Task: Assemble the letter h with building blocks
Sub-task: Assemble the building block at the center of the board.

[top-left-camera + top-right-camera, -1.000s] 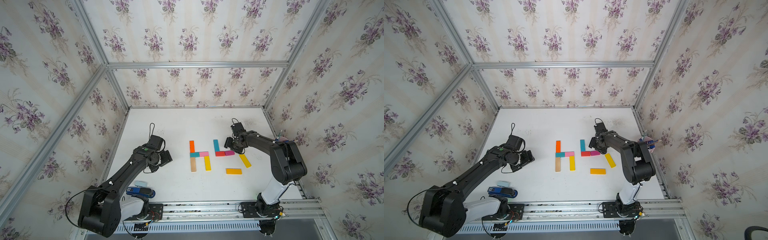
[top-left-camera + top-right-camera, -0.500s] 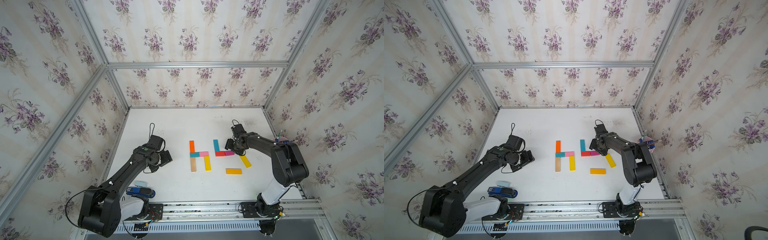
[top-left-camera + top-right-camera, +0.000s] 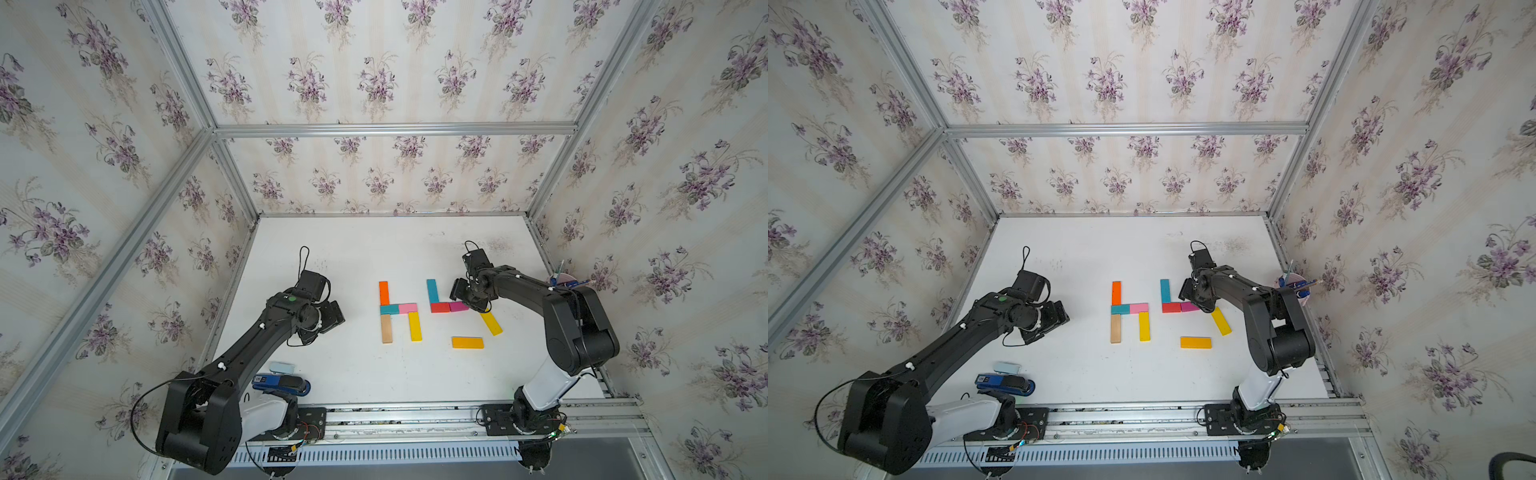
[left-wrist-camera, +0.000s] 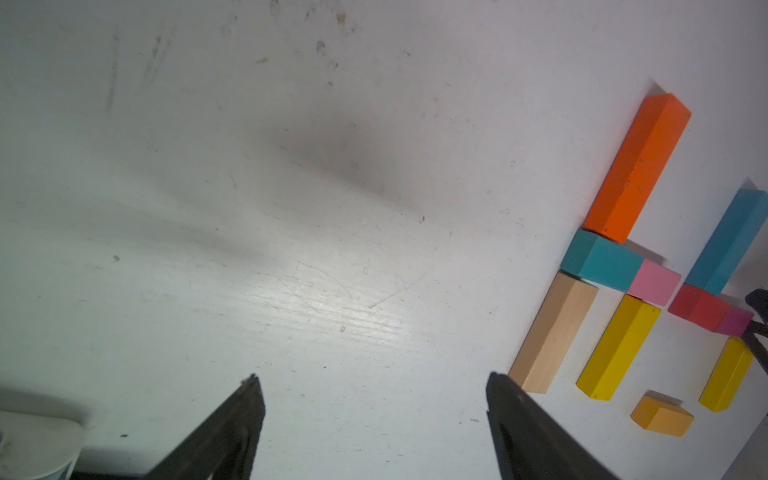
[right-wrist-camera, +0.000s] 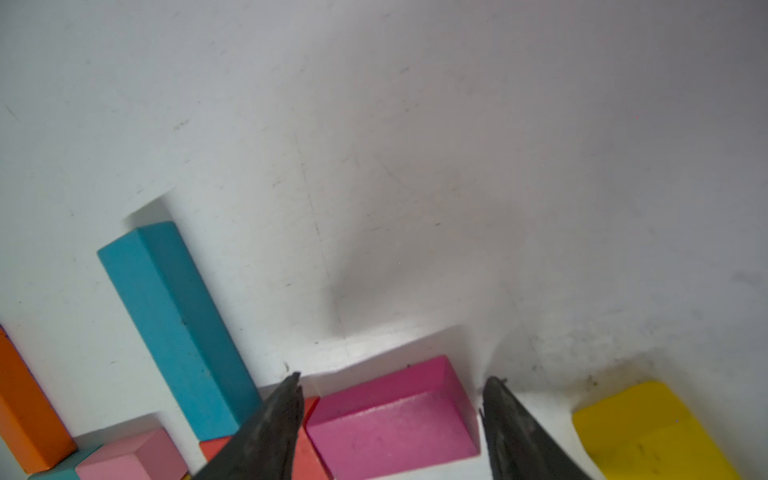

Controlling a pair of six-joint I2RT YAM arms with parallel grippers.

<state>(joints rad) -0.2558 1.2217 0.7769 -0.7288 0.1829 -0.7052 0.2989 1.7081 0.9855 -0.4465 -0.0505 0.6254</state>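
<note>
In both top views five building blocks form a letter h: orange (image 3: 383,293), short teal (image 3: 389,309), pink (image 3: 408,308), wood (image 3: 386,328) and yellow (image 3: 414,326). To its right a long teal block (image 3: 432,291), a red block (image 3: 440,307) and a magenta block (image 5: 390,424) lie joined in an L. My right gripper (image 5: 392,378) is open, one finger on each side of the magenta block, with the block flat on the table. A tilted yellow block (image 3: 491,323) and an orange-yellow block (image 3: 467,342) lie loose nearby. My left gripper (image 4: 372,376) is open and empty over bare table, left of the h.
A dark blue stapler-like object (image 3: 282,383) and a pale blue pad (image 3: 281,367) lie near the front left by the left arm's base. A cup of pens (image 3: 561,280) sits at the right wall. Wallpapered walls enclose the white table (image 3: 353,257) on three sides.
The right arm's elbow has shifted very slightly; its gripper stays over the magenta block. The left arm and all blocks have not moved.
</note>
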